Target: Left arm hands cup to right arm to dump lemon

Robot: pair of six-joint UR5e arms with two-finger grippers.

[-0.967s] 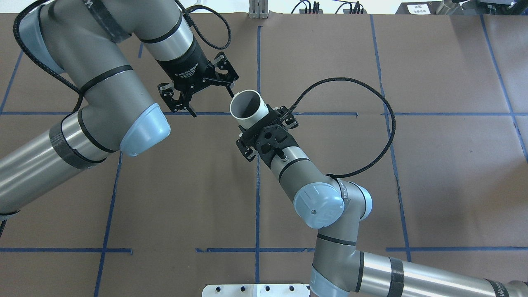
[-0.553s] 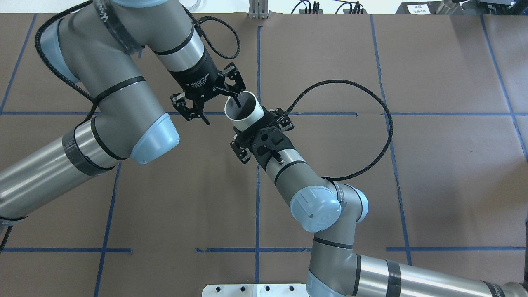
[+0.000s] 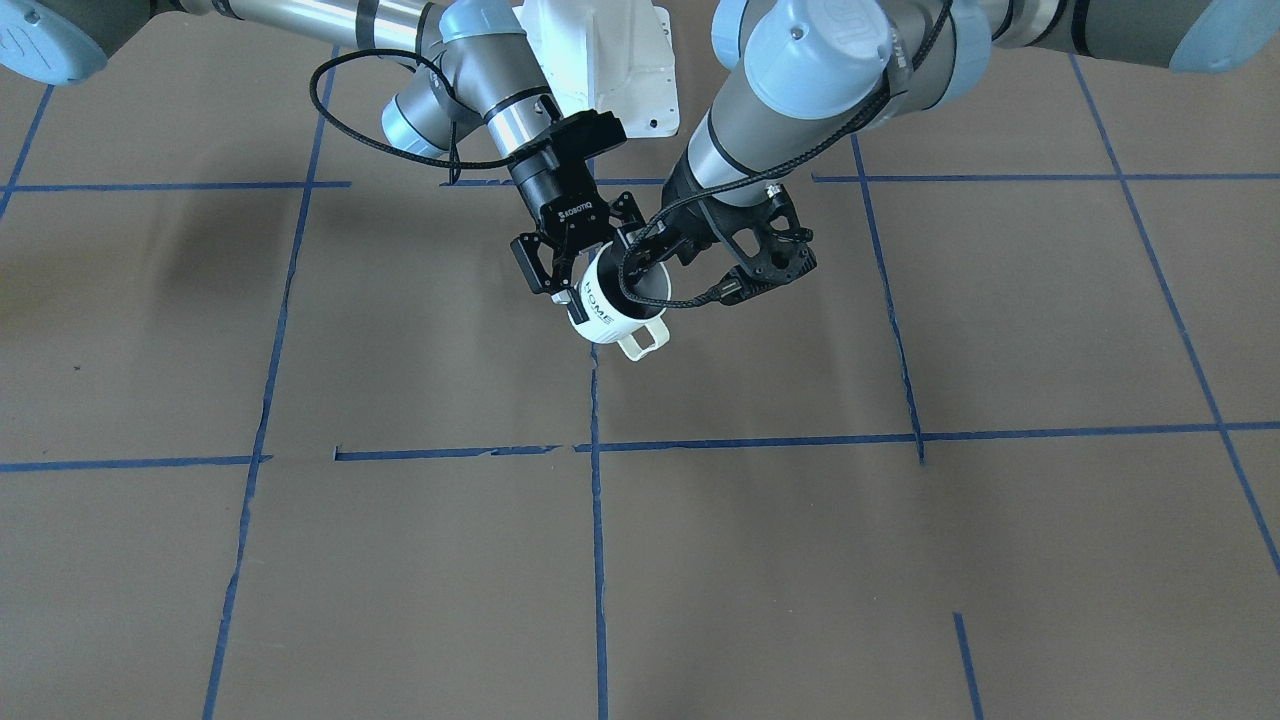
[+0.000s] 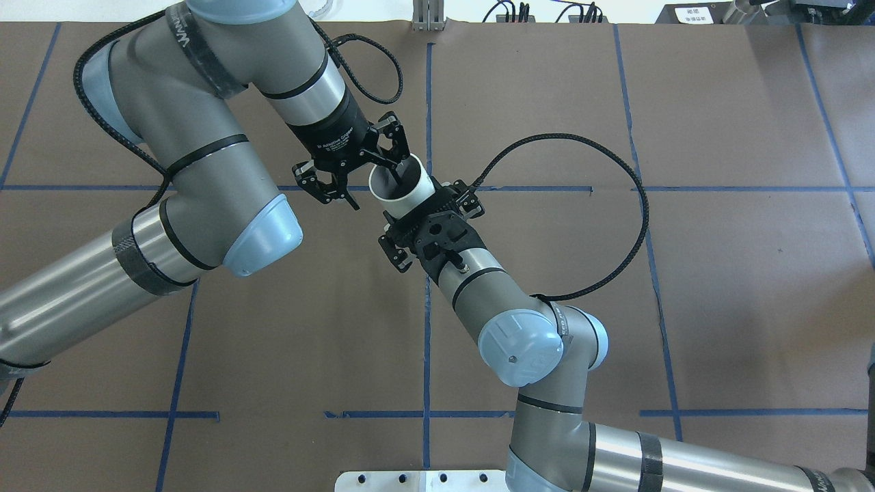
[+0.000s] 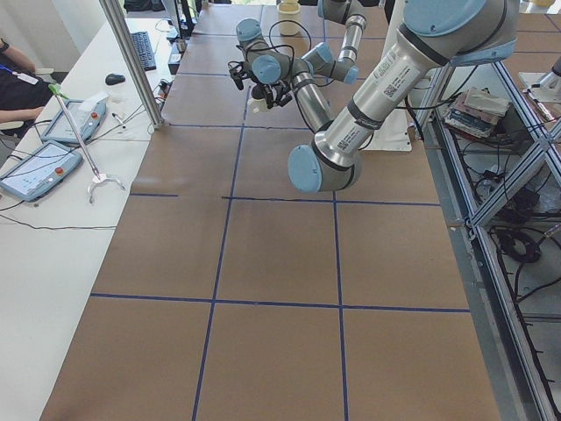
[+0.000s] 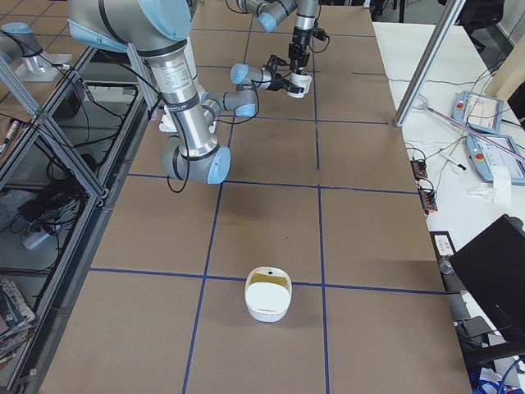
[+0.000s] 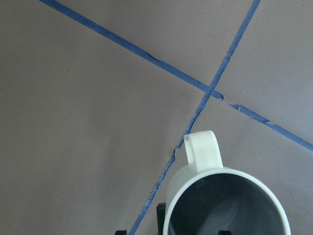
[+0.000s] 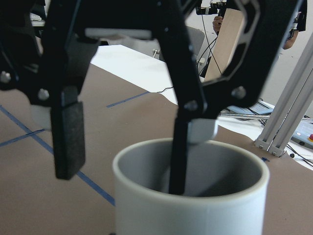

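overhead: behind, down | front: opposite, steep | wrists: close, sharing cup (image 7: pixel 227 198)

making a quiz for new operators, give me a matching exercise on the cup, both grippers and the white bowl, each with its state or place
Things:
1. cup
2. left gripper
3. right gripper
4. white bowl

States:
a. open, one finger inside the cup's mouth
b. resting on the table, away from both arms
c. held above the table
d. shut on the cup

Pairs: 1-c, 2-a, 3-d, 4-b
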